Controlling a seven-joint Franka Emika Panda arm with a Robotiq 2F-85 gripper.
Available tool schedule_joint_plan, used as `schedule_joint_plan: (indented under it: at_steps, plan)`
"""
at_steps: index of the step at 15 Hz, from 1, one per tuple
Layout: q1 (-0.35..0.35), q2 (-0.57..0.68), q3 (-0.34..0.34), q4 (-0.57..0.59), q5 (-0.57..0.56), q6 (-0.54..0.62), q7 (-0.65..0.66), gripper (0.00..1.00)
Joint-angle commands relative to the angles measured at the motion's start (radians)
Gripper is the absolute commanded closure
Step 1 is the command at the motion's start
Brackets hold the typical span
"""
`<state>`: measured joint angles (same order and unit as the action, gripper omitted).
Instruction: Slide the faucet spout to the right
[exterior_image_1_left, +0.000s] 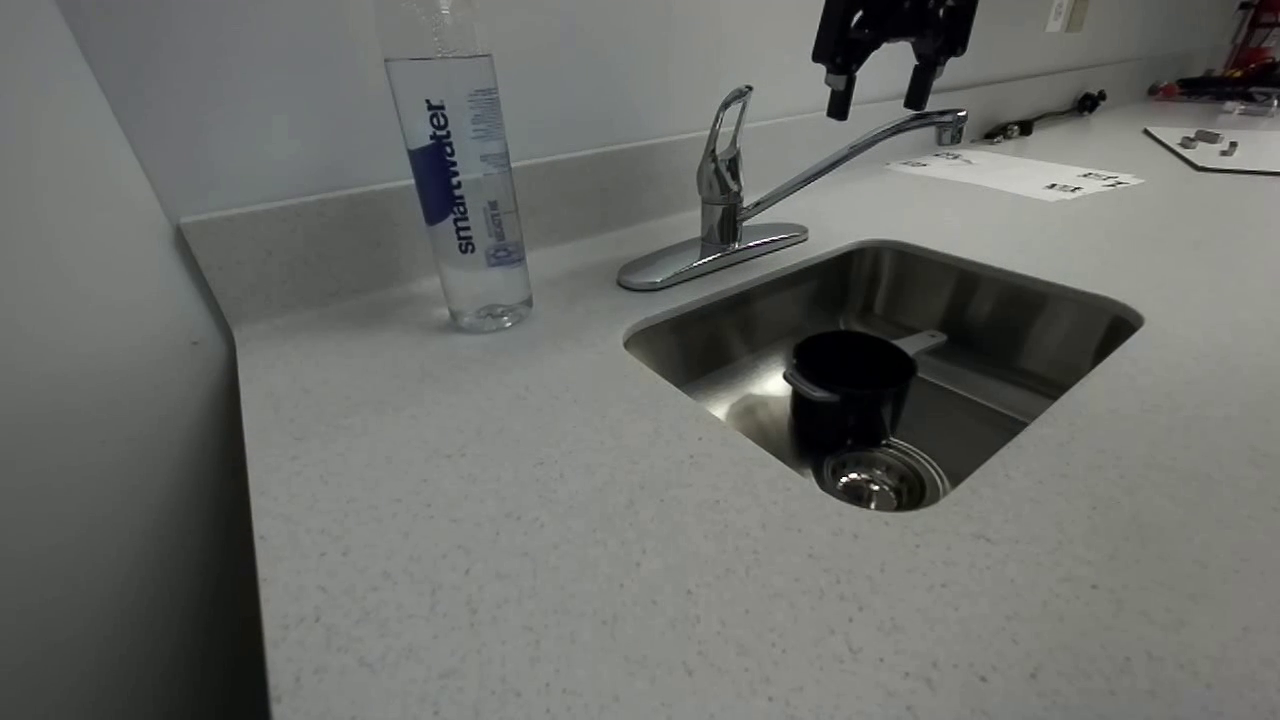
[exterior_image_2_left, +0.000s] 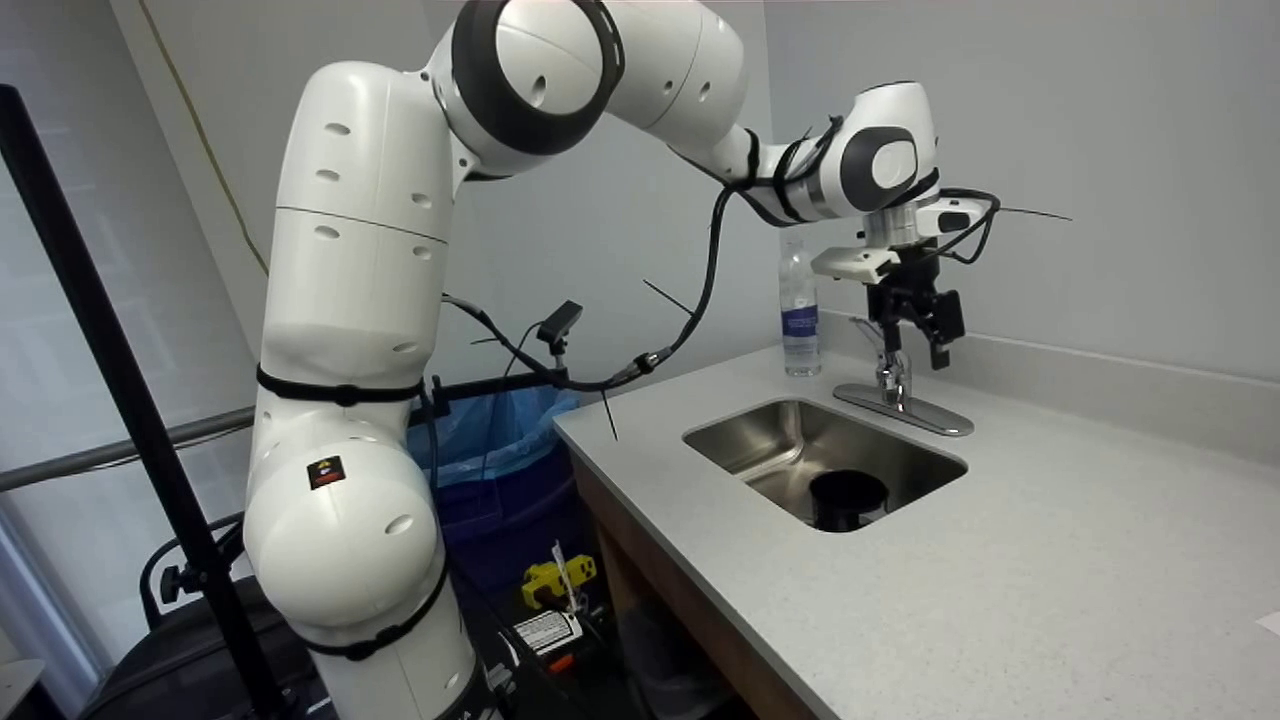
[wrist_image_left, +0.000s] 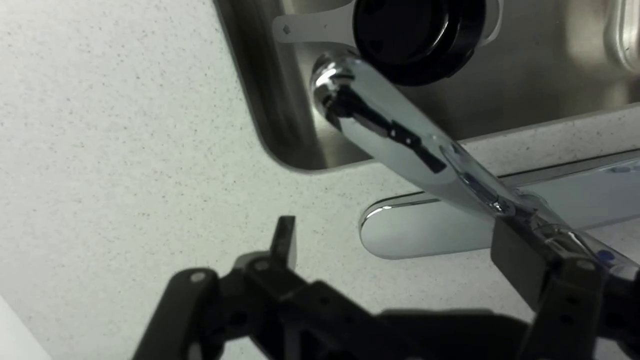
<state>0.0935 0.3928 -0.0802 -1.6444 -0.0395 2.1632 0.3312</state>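
Note:
The chrome faucet spout (exterior_image_1_left: 850, 155) arches out from the faucet body (exterior_image_1_left: 721, 218) on its flat base plate (exterior_image_1_left: 680, 264). In the wrist view the spout (wrist_image_left: 395, 132) runs diagonally, with its tip over a corner of the sink. In an exterior view the faucet body (exterior_image_2_left: 893, 378) shows, but the spout is hard to make out. My gripper (exterior_image_1_left: 878, 103) is open and empty, above the spout near its outer half. In the wrist view the gripper (wrist_image_left: 395, 245) has one finger over the counter and the other overlapping the spout's rear part; I cannot tell whether it touches.
The steel sink (exterior_image_1_left: 985, 285) holds a dark pot (exterior_image_1_left: 850, 400) and a strainer (exterior_image_1_left: 880, 480). A tall water bottle (exterior_image_1_left: 465, 180) stands left of the faucet, also in an exterior view (exterior_image_2_left: 799, 320). The upright lever handle (exterior_image_1_left: 727, 140) and backsplash (exterior_image_1_left: 600, 190) are close by. Papers (exterior_image_1_left: 1010, 175) lie behind the spout.

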Motion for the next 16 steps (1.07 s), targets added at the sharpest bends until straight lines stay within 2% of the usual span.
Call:
schedule_joint_plan:
  at_steps: [1,9,16]
  plan:
    - [-0.006,-0.017,0.012,0.02,-0.004,0.009,0.027,0.0]
    - [-0.009,-0.165,0.076,-0.014,0.072,0.017,-0.036,0.0]
    - [-0.013,-0.268,0.127,-0.067,0.138,0.004,-0.152,0.0]
